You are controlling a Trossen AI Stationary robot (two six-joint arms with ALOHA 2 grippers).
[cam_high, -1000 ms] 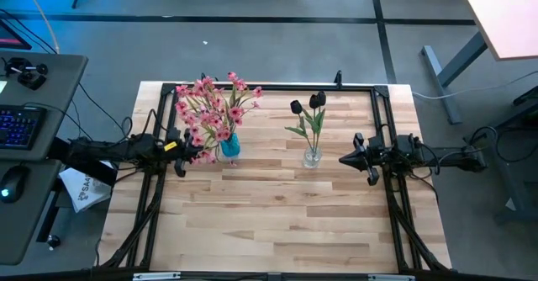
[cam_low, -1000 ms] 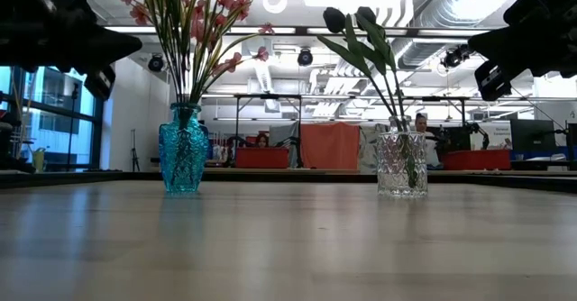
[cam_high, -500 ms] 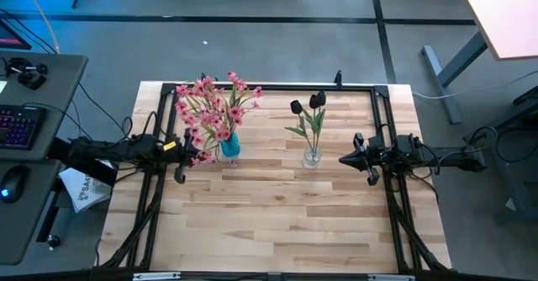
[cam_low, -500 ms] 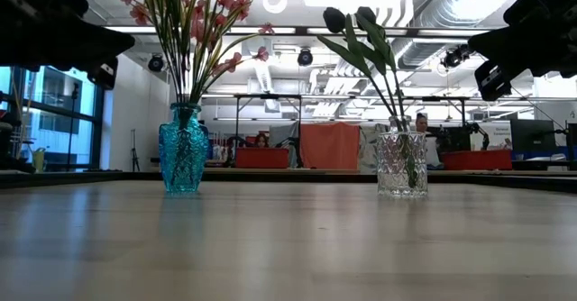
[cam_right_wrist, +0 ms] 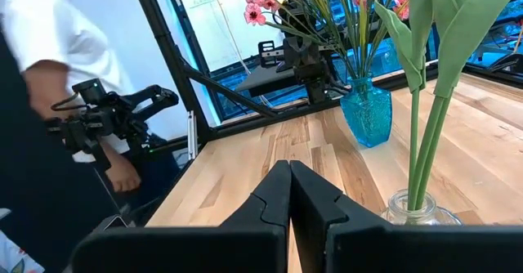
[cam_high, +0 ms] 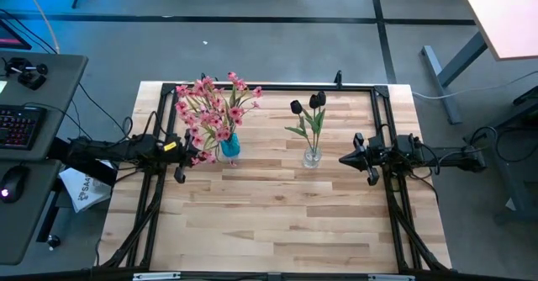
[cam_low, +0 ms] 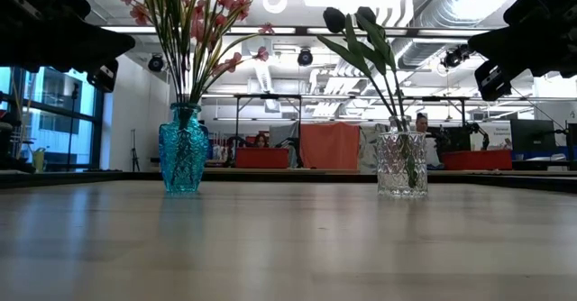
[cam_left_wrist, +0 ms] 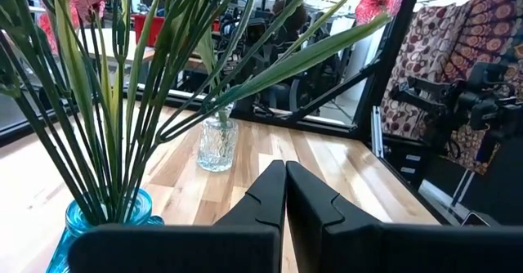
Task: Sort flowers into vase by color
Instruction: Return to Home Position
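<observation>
You had the pink flowers (cam_high: 212, 113) in the blue vase (cam_high: 229, 147) and the black tulips (cam_high: 308, 104) in the clear vase (cam_high: 312, 156) on the worktop (cam_high: 269, 222), with the left gripper (cam_left_wrist: 285, 165) and right gripper (cam_right_wrist: 289, 165) at either side, fingers (cam_left_wrist: 265, 199) clenched on nothing.

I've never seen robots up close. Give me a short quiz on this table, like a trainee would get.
1. True or false: the left end effector and the right end effector are both shut and hold nothing.
2. Fill in the blank: the dark tulips stand in the ___ glass vase.
3. Where are the pink flowers? A, in the blue vase; B, in the right end effector; C, in the left end effector.

Key: 1 true; 2 clear; 3 A.
</observation>
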